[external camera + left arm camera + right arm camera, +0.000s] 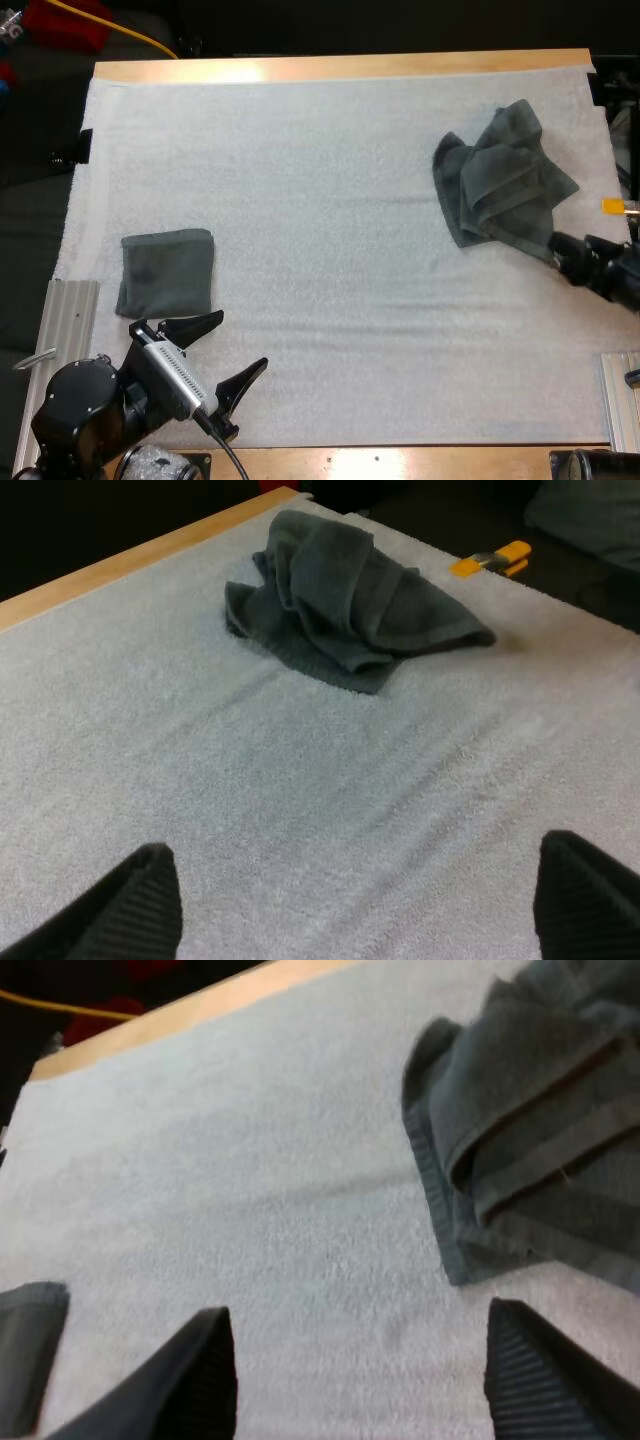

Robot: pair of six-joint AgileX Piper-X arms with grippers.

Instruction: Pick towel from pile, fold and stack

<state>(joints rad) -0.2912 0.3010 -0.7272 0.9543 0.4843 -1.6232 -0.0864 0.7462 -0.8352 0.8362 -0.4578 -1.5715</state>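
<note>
Grey-green crumpled towel lay upper right on the white mat; folded towel lower left. Left pincer spread near folded towel; right pincer spread beside crumpled towel.

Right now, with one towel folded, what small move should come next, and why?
Probably ease the right tool down onto the near edge of the crumpled towel: its fingers stand open high above the table, and the folded towel already lies beside the open left tool.
</note>
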